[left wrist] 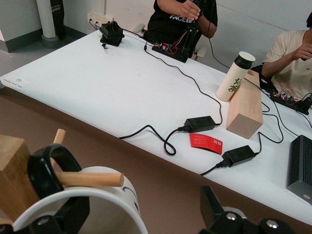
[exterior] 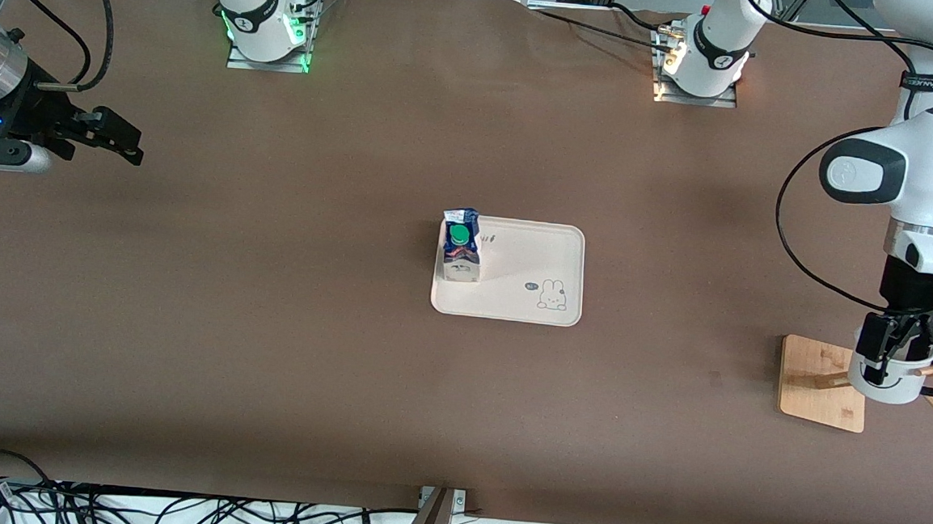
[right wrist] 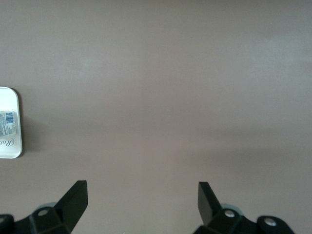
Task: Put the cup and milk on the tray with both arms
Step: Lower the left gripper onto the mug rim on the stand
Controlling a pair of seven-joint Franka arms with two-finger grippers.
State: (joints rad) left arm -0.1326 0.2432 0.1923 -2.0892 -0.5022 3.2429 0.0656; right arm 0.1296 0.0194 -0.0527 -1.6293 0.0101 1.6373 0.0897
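Already the small blue-and-white gable-top milk carton [exterior: 461, 245] stood on the cream rectangular tray [exterior: 532, 254], at its right-arm end; right gripper [right wrist: 141, 197] wide open, empty, waiting over bare brown bench [exterior: 268, 323]; left gripper [exterior: 899, 341] open at the white mug's [exterior: 888, 383] rim, mug hanging by its black handle on a peg of the wooden stand [exterior: 820, 381], presumably for lifting off.

Only readable bits: "FACE" in white on a seated person's black shirt [left wrist: 178, 14], and a cut-off "Ra" on the tray [right wrist: 9, 146] rim.
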